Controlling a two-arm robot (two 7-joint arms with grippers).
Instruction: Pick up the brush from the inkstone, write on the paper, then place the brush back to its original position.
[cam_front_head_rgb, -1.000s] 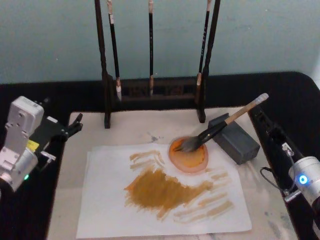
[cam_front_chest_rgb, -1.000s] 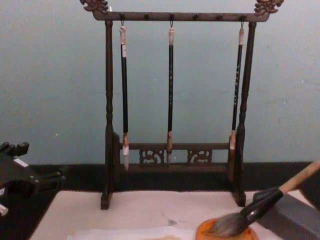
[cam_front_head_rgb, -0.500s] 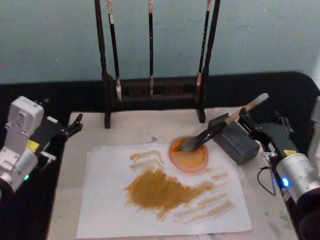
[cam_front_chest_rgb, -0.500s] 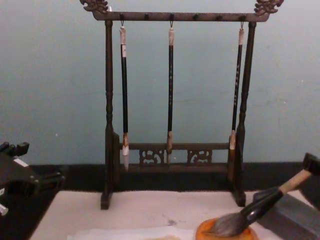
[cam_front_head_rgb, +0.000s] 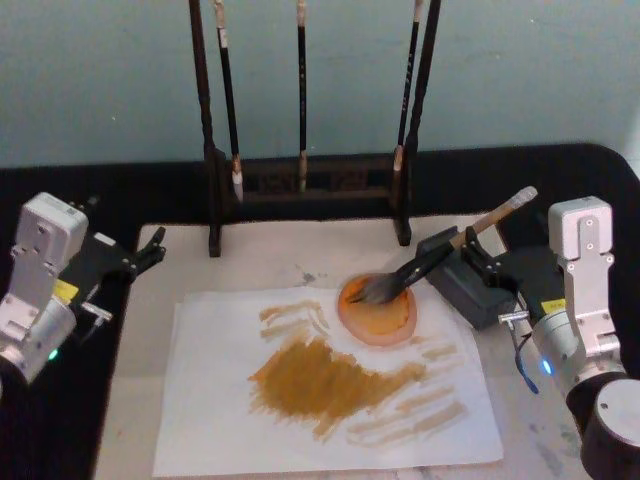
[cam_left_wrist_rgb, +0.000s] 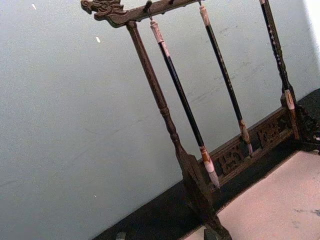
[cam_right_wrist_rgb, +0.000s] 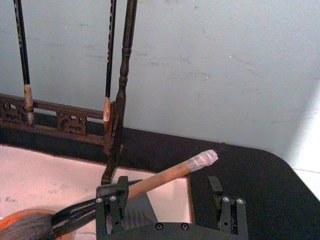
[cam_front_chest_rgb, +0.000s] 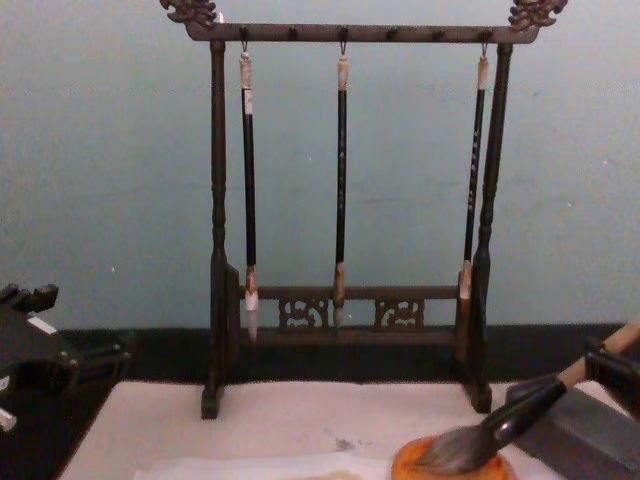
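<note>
The brush (cam_front_head_rgb: 455, 240) lies at a slant, its bushy bristles (cam_front_head_rgb: 375, 290) resting in the round orange inkstone (cam_front_head_rgb: 380, 318) and its tan handle propped on a grey block (cam_front_head_rgb: 468, 278). The inkstone sits on the upper right part of the white paper (cam_front_head_rgb: 220, 400), which bears ochre strokes. My right gripper (cam_front_head_rgb: 484, 268) is open at the block, just right of the handle's middle. In the right wrist view the handle (cam_right_wrist_rgb: 165, 176) crosses in front of the open right gripper (cam_right_wrist_rgb: 169, 184), past one finger (cam_right_wrist_rgb: 120, 197). The chest view shows the bristles (cam_front_chest_rgb: 452, 448) in the dish. My left gripper (cam_front_head_rgb: 140, 256) is parked open at the table's left edge.
A dark wooden rack (cam_front_head_rgb: 305, 185) with three slim hanging brushes (cam_front_chest_rgb: 341, 190) stands across the back of the table. The grey block is just right of the inkstone. The pale mat (cam_front_head_rgb: 140, 400) ends on black table surface at both sides.
My right arm has come in from the right edge, bringing its open gripper up to the brush handle by the grey block. Brush, inkstone and left arm have not moved.
</note>
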